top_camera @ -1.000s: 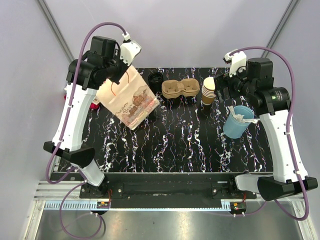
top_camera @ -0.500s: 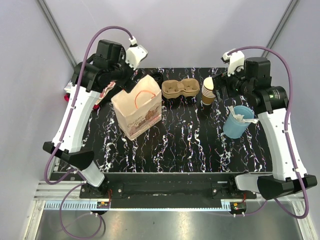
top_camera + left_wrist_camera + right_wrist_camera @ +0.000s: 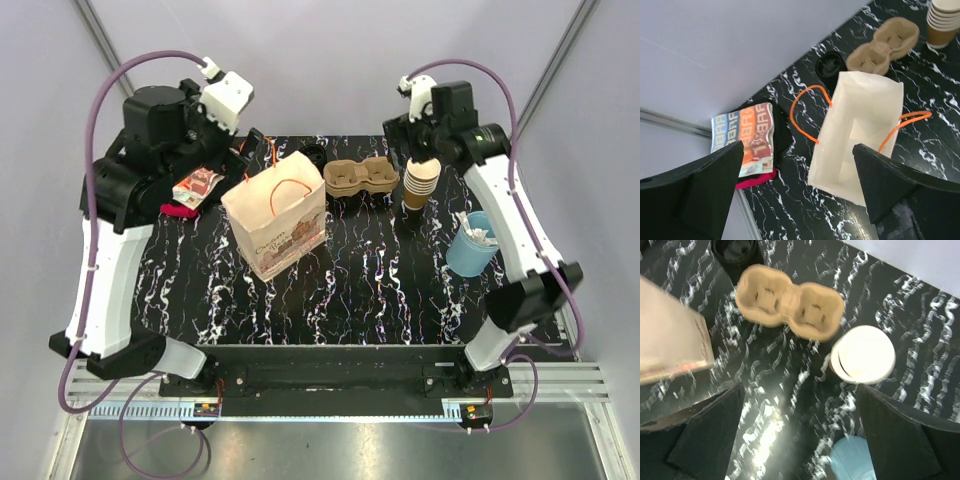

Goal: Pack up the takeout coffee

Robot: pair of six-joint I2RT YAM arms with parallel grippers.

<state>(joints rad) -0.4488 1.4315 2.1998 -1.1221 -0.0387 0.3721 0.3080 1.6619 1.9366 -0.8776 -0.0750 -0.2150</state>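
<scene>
- Currently my left gripper (image 3: 797, 150) and right gripper (image 3: 800, 390) both gape wide, holding nothing.
- Round black object stands just behind the pale orange-handled paper bag (image 3: 860, 125), perhaps touching it.

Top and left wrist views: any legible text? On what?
"BAR": large letters repeated in rows on the striped packet, left wrist view; any characters around them are unclear.
Printed design on the front of the paper bag, top view: too small to read.
No other text visible.

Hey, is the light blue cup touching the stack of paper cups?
Apart. The top view shows bare marbled table between the light blue cup and the stack of paper cups.
</scene>
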